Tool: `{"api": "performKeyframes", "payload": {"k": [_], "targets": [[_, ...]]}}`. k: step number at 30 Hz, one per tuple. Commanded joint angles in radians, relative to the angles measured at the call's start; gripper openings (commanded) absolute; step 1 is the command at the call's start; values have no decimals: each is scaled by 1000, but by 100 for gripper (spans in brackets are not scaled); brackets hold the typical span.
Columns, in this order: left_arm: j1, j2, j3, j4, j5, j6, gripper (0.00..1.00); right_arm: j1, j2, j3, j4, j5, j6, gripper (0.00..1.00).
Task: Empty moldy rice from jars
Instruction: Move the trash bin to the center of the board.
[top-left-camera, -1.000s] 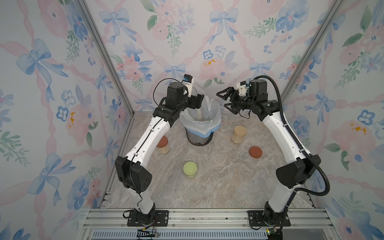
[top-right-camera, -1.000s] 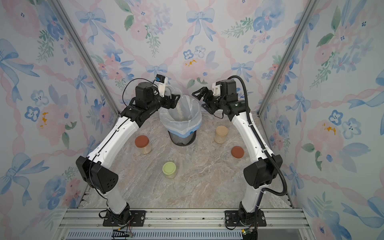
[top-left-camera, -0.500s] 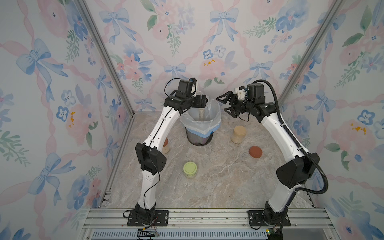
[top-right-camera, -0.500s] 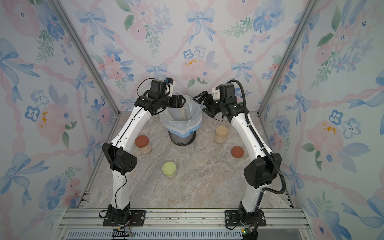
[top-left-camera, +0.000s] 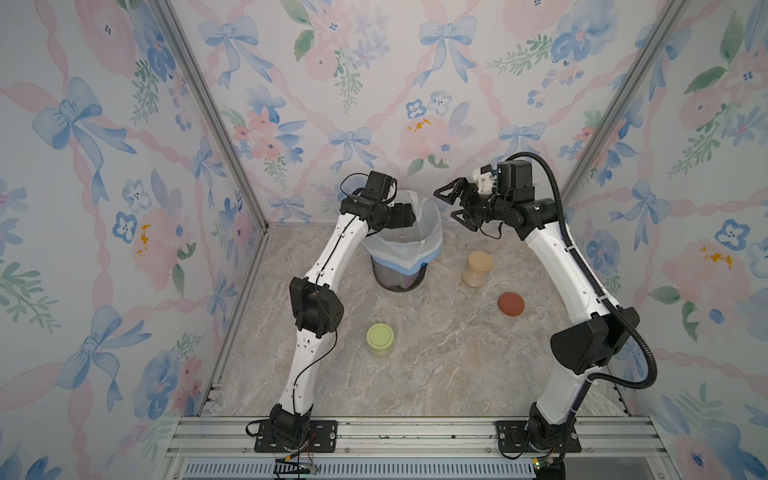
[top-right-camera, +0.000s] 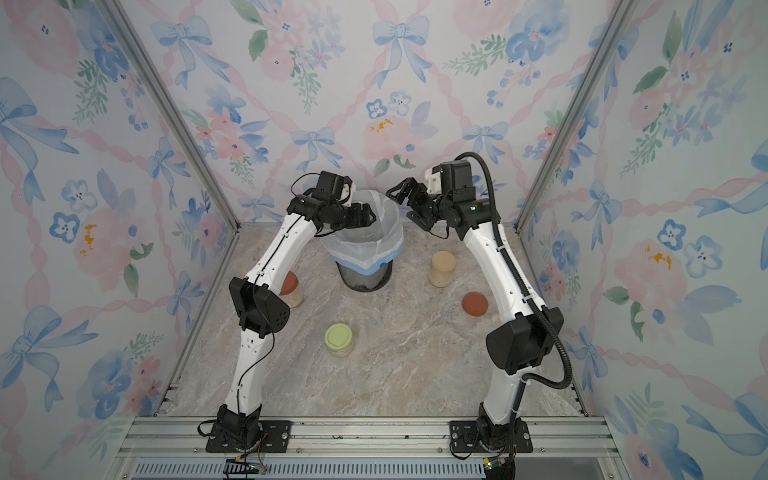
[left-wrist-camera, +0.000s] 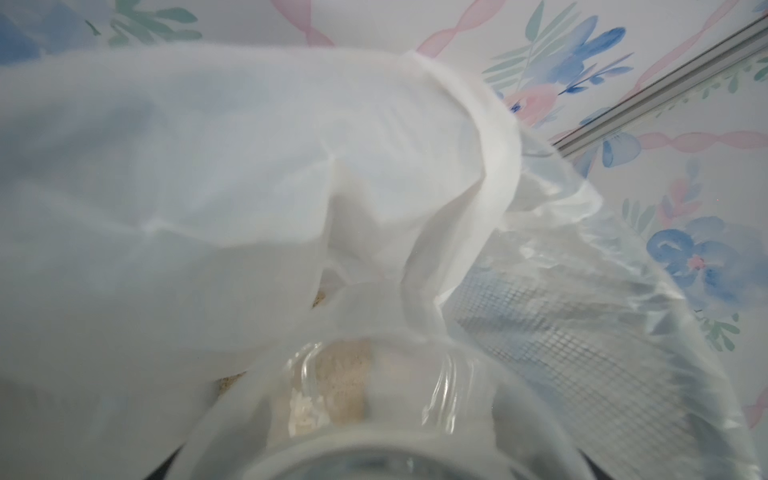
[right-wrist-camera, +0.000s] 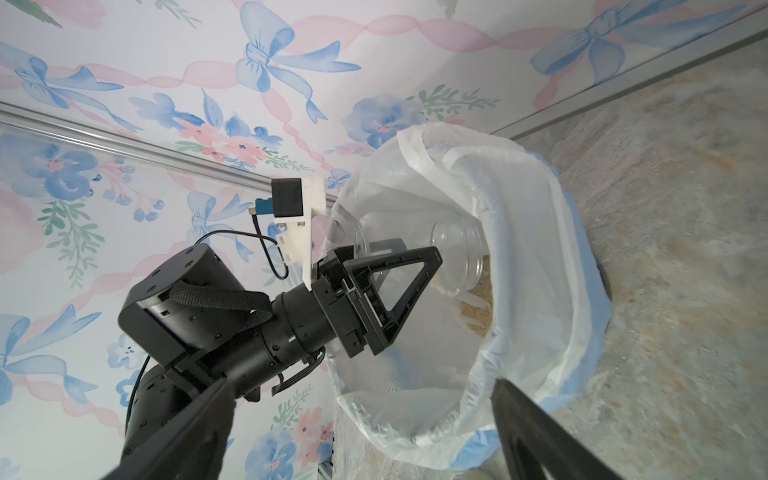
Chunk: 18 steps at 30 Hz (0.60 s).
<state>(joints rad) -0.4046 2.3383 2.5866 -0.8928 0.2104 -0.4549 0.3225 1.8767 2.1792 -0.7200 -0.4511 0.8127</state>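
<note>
Left gripper (right-wrist-camera: 419, 266) pinches a lidless glass jar (right-wrist-camera: 461, 253), tipped mouth-down inside the lined mesh bin (top-left-camera: 399, 278) so moldy rice (right-wrist-camera: 484, 316) falls in. Right gripper (top-left-camera: 455, 205) waits spread beside the bin.

three walls (top-left-camera: 374, 83) close round me, papered pale white with blue bows, twisting pink ribbons and pink and blue flowers. silver metal posts (top-left-camera: 217, 124) run up the two back corners. the tabletop (top-left-camera: 436, 365) under me is beige-grey marble with pale veins. along its front edge lies a ribbed aluminium rail (top-left-camera: 415, 432), with a slotted grille (top-left-camera: 374, 469) beyond it. the light is soft and even.
</note>
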Motion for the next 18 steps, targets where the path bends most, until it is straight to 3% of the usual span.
{"api": "performKeyframes", "payload": {"k": [1, 7, 18], "targets": [[8, -85, 39, 50, 18, 5, 0, 40, 93, 158, -244, 125, -135, 97], [8, -132, 39, 60, -14, 61, 0, 84, 242, 347, -449, 229, -179, 97], [4, -194, 22, 69, -69, 140, 0, 107, 266, 336, -462, 293, -182, 97]]}}
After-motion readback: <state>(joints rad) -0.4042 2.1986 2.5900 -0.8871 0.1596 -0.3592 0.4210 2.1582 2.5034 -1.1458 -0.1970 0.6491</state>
